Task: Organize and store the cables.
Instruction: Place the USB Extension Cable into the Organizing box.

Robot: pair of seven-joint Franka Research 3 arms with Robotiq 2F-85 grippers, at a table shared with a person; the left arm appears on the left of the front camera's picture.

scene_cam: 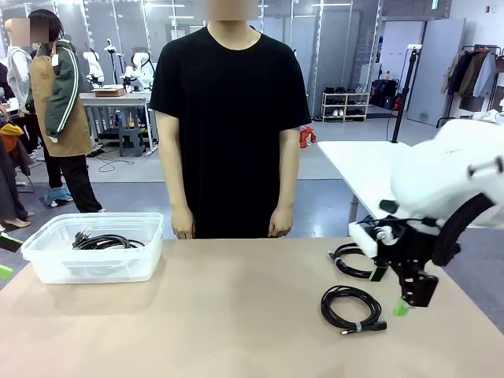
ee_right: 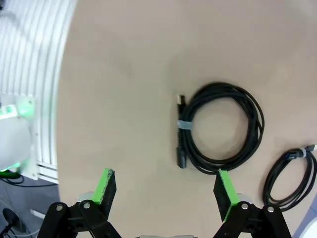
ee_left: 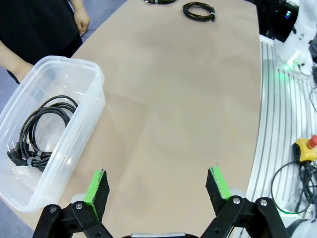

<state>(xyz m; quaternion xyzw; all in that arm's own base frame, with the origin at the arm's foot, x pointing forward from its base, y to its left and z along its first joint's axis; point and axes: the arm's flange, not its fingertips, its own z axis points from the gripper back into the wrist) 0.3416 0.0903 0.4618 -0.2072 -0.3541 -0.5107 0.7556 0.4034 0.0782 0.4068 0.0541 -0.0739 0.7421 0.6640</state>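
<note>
Two coiled black cables lie on the tan table at the right. The nearer cable (scene_cam: pixel 358 325) (ee_right: pixel 184 134) has a pale tie. The second cable (scene_cam: pixel 344 268) (ee_right: pixel 271 176) lies just behind it. My right gripper (scene_cam: pixel 390 290) (ee_right: pixel 165 186) hovers open above the table, close beside the nearer coil and holding nothing. A third cable (scene_cam: pixel 106 241) (ee_left: pixel 26 130) lies inside a clear plastic bin (scene_cam: pixel 150 236) (ee_left: pixel 94 94) at the left. My left gripper (ee_left: pixel 157 184) stands open over bare table next to the bin, also holding nothing.
A person in a black shirt stands at the far edge, hands (scene_cam: pixel 183 231) hanging down at the table's rim. The wide tan stretch between the bin and the coils is bare. In the left wrist view a far coil (ee_left: pixel 190 14) shows across the table.
</note>
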